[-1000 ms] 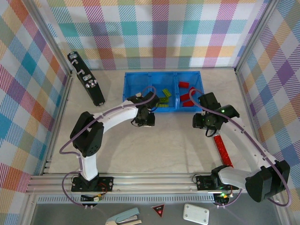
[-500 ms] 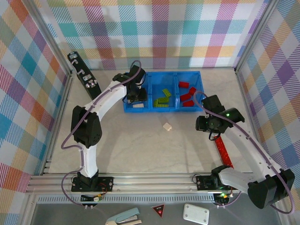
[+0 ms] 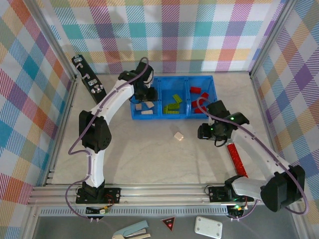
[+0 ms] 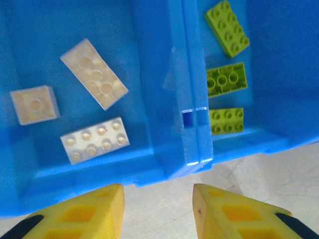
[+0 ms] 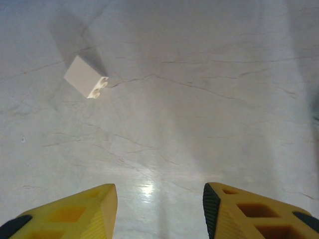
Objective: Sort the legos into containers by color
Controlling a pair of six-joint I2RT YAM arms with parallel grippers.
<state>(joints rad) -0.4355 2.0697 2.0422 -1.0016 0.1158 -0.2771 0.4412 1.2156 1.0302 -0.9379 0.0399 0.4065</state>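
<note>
I judge the sort nearly finished. One cream-white lego (image 5: pixel 85 76) lies loose on the desk (image 3: pixel 149 154), near the middle and just in front of the blue tray (image 4: pixel 192 74). Every other brick I can make out sits by colour: cream ones (image 4: pixel 93 73) in the left compartment, lime green ones (image 4: pixel 227 78) in the middle, red ones (image 3: pixel 199 103) in the right.

My left end effector (image 4: pixel 158 191) hangs over the near wall of the left compartment, fingers parted and holding nothing. My right end effector (image 5: pixel 159 191) is released too and empty. It is high over bare desk, with the loose brick ahead of it and off to one side.

The next move, as I read it, is to bring the right arm over that brick and square the fingers to its sides before closing. Its home is the left compartment, so I'd watch for crowding between the arms.

The desk is pale, faintly veined and a little glossy. Bright plaid walls (image 3: pixel 174 30) enclose three sides. A long red strip (image 3: pixel 237 159) lies at the right.
</note>
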